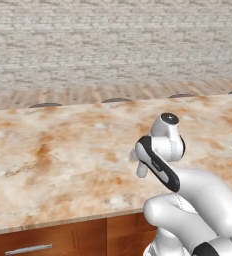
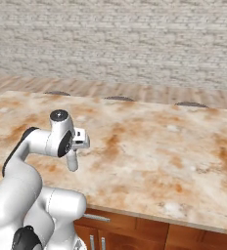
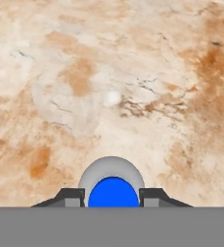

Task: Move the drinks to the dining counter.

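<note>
now gripper (image 3: 112,198) clamping slim blue-capped bottle (image 3: 112,185), veined marble counter (image 3: 157,72)

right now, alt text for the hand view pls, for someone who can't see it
Looking straight down the gripper, its two dark fingers are shut on a slim whitish bottle with a blue cap, held above the beige, rust-veined dining counter.

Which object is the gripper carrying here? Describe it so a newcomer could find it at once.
Start at the dining counter, the wide marble-look top with rust-orange veins. Well in from its near edge, the gripper is shut on a slim whitish bottle hanging from the hand. Its blue cap marks it.
</note>
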Robot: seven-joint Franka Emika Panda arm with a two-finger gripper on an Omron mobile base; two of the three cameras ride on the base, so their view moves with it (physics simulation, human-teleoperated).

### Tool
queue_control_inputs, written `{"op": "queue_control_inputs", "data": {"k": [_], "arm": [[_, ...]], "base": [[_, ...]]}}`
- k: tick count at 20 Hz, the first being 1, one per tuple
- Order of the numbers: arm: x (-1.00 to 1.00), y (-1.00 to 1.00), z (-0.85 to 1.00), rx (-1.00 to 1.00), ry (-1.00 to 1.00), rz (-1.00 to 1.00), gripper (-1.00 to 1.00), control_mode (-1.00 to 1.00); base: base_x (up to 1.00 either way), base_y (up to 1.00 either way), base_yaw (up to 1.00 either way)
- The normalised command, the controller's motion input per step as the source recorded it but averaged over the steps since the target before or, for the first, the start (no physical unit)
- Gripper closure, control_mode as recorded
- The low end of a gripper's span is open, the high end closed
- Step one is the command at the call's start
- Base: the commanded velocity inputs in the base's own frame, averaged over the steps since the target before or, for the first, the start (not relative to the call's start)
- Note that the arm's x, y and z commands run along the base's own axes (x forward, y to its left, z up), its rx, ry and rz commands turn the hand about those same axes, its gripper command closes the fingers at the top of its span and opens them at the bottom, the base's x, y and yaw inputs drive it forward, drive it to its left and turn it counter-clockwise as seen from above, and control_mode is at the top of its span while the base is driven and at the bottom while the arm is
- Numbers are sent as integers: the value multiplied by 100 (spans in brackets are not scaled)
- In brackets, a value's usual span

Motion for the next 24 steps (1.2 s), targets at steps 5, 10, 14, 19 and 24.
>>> {"op": "queue_control_inputs", "data": {"k": [5, 10, 14, 19, 24], "arm": [[2, 0, -25, 0, -6, 0, 100, -100], [2, 0, -21, 0, -4, 0, 100, -100], [5, 0, -21, 0, -2, 0, 100, -100], [2, 0, -25, 0, 0, 0, -100, -100], [-3, -13, -2, 1, 0, 0, -100, -100]], "base": [[0, 0, 0], [0, 0, 0], [0, 0, 0], [0, 0, 0], [0, 0, 0]]}}
